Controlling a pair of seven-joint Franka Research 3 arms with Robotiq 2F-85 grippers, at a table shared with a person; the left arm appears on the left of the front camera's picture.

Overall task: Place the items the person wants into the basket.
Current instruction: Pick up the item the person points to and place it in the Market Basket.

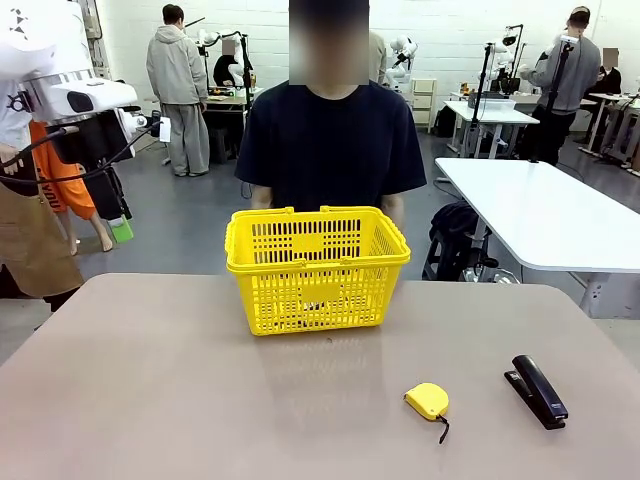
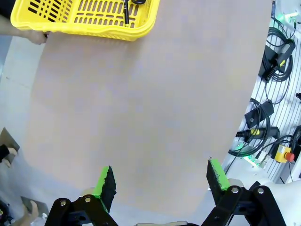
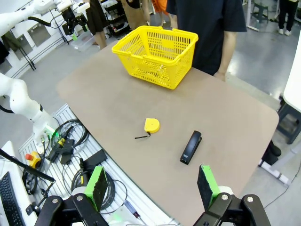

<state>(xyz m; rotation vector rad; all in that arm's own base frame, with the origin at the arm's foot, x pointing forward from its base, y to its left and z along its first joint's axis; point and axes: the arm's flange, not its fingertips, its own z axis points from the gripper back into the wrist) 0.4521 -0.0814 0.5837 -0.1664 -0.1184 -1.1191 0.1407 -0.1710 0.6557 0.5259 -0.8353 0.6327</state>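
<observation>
The yellow basket (image 1: 316, 265) stands at the far middle of the table, right in front of the person (image 1: 330, 140) in a black T-shirt. A thin black pen (image 2: 126, 12) lies inside the basket (image 2: 89, 19); other dark things beside it are too cut off to name. One of the person's hands (image 2: 36, 36) rests by the basket's rim. My left arm (image 1: 75, 95) is raised high at the left, off the table. Its gripper (image 2: 161, 181) is open and holds nothing. My right gripper (image 3: 152, 188) is open too, hanging high above the near table edge, far from the basket (image 3: 155, 49).
A yellow tape measure (image 1: 428, 400) and a black stapler (image 1: 537, 390) lie at the near right of the table, also seen as tape measure (image 3: 151, 125) and stapler (image 3: 191, 147). Cables and an emergency stop button (image 2: 284, 153) sit beyond the table's near edge.
</observation>
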